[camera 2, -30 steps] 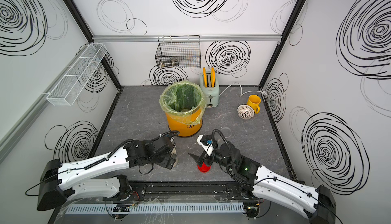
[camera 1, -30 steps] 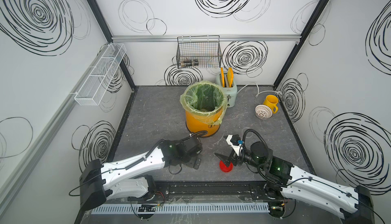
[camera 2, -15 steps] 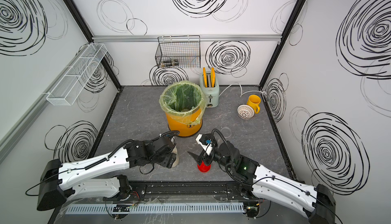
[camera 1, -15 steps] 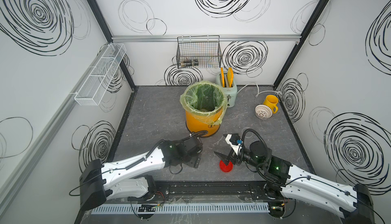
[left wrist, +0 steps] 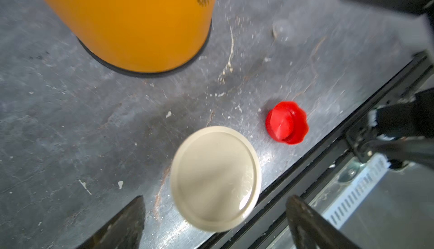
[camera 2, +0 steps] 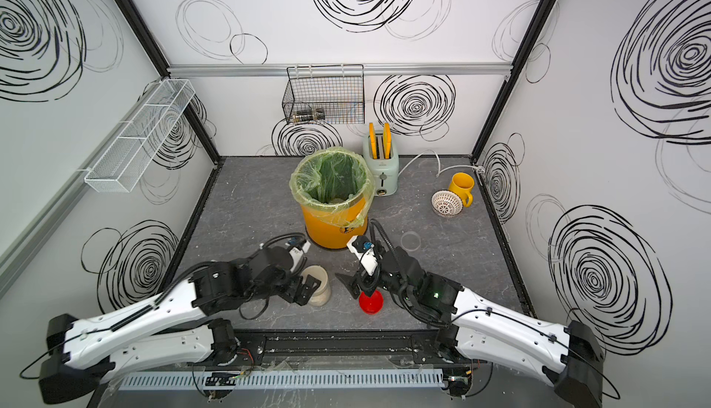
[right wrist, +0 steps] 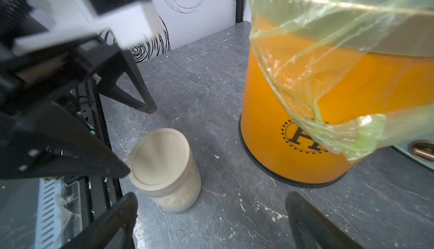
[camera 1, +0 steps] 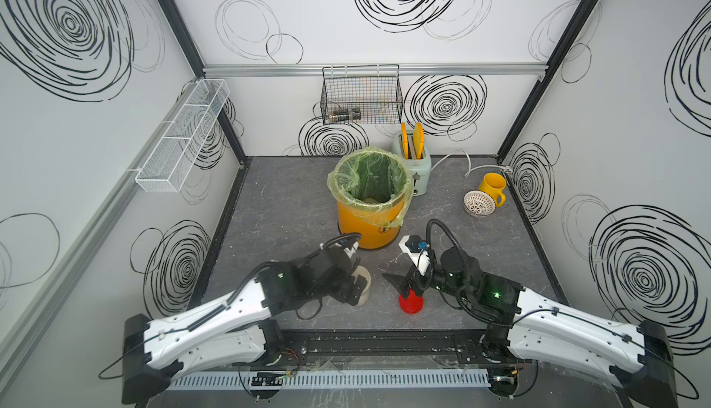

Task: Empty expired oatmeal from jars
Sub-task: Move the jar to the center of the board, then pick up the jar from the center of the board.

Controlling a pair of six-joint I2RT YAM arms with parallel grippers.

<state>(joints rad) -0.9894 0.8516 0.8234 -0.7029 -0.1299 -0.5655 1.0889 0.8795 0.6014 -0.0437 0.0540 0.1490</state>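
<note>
**Spotter:** With both arms low at the near edge, what do the top views give you?

**Operator:** In both top views my left gripper (camera 1: 356, 288) is spread wide. The cream-lidded jar (camera 2: 321, 294) stands upright right in front of it, lid on. My right gripper (camera 2: 356, 284) is spread too and holds nothing. It hangs directly above the red lid (camera 1: 411, 304), which lies loose on the table (camera 1: 292, 209). Beyond that hand a clear jar (camera 2: 411, 241) stands open, and I judge it already emptied.

**Spotter:** Left wrist camera?

**Operator:** The cream lid (left wrist: 215, 177) sits between my two fingers (left wrist: 126, 222), and as far as I can tell it touches neither. I'm raising them, so they clamp neither the glass nor the lid.

**Spotter:** Right wrist?

**Operator:** The oatmeal (right wrist: 180, 200) shows through the glass under the lid. The bucket (right wrist: 305, 118) stands just ahead of my right hand. My plan is for the left to draw up and away from the jar. The right then crosses over, comes down on the lid, squeezes and twists. I'd lift only once the lid is free, or flakes will spill short of the bucket.
</note>
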